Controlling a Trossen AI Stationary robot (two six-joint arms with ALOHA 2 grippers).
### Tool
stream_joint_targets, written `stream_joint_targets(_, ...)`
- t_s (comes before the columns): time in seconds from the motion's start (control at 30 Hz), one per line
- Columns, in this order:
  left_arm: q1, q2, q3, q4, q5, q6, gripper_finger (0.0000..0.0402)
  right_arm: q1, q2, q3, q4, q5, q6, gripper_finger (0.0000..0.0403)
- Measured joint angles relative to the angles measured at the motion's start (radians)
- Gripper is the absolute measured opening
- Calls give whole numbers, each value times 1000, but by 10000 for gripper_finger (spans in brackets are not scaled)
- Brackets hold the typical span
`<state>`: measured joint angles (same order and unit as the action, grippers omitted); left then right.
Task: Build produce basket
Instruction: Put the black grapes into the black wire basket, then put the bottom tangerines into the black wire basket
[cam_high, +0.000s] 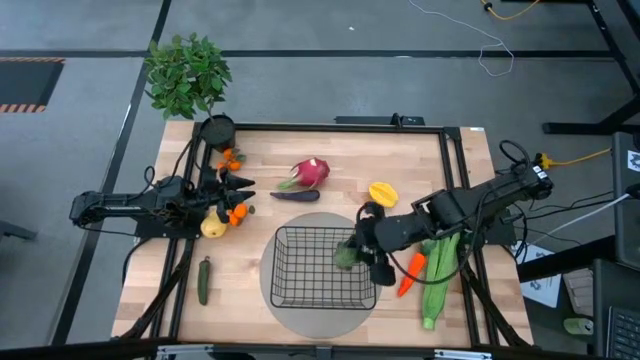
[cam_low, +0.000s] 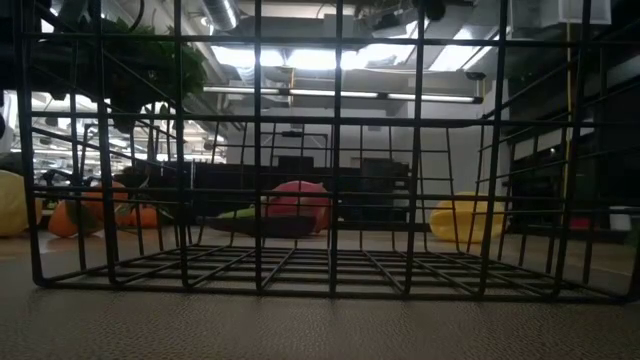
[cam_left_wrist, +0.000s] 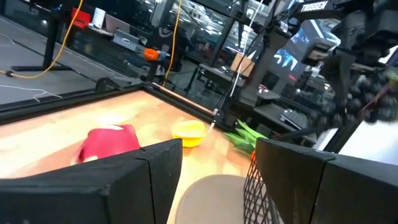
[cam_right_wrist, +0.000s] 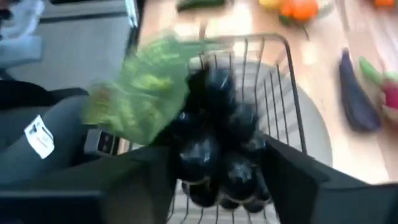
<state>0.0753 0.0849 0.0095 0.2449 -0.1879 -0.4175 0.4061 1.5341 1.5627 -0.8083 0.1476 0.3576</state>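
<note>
- Right gripper (cam_high: 362, 252) pinched the dark grapes (cam_right_wrist: 214, 155) at the basket (cam_high: 290, 285) rim.
- We saw carrot (cam_high: 411, 272) and green husk (cam_high: 440, 275) just beside it.
- Left gripper (cam_high: 232, 190) sat spread among small fruits.

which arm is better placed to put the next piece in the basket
Right. The right gripper already holds the grapes over the basket rim. The left gripper sits open by the table's left edge, holding nothing.
</note>
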Motion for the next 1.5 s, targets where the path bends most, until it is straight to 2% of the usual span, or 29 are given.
stream_joint_targets(0.13, 0, 0, 0, 0, -1, 0, 192, -26, 1, 0, 1, 65, 31, 255)
stream_joint_targets(0.33, 0, 0, 0, 0, -4, 1, 192, -60, 1, 0, -11, 85, 29, 271)
stream_joint_targets(0.4, 0, 0, 0, 0, -4, 1, 192, -74, 1, 0, -33, 163, 34, 268)
stream_joint_targets(0.47, 0, 0, 0, -3, -4, 0, 192, -90, 1, 0, -98, 297, 65, 264)
stream_joint_targets(0.53, 0, 0, 0, -4, -2, 0, 192, -112, 1, 0, -206, 414, 150, 260)
stream_joint_targets(0.6, 0, 0, 0, -5, -2, 0, 192, -145, 1, 0, -369, 463, 276, 255)
stream_joint_targets(0.73, 0, 0, 0, -5, -1, -37, 192, -236, -1, -54, -647, 451, 508, 244)
stream_joint_targets(0.83, 0, 0, 0, -5, -1, -75, 192, -302, -6, -141, -669, 384, 549, 239)
stream_joint_targets(0.93, 0, 0, 0, -5, -1, -77, 192, -370, -6, -249, -562, 302, 482, 238)
stream_joint_targets(1.03, 0, 0, 0, -6, -1, -77, 192, -440, -5, -367, -367, 227, 362, 238)
stream_joint_targets(1.17, 0, 0, 0, -6, -1, -77, 192, -531, -5, -476, -184, 194, 246, 238)
stream_joint_targets(1.33, 0, 0, 0, -6, -2, -69, 192, -607, -5, -538, -50, 101, 190, 238)
stream_joint_targets(1.5, 0, 0, 0, -7, -4, -62, 192, -626, -5, -554, -12, 94, 184, 238)
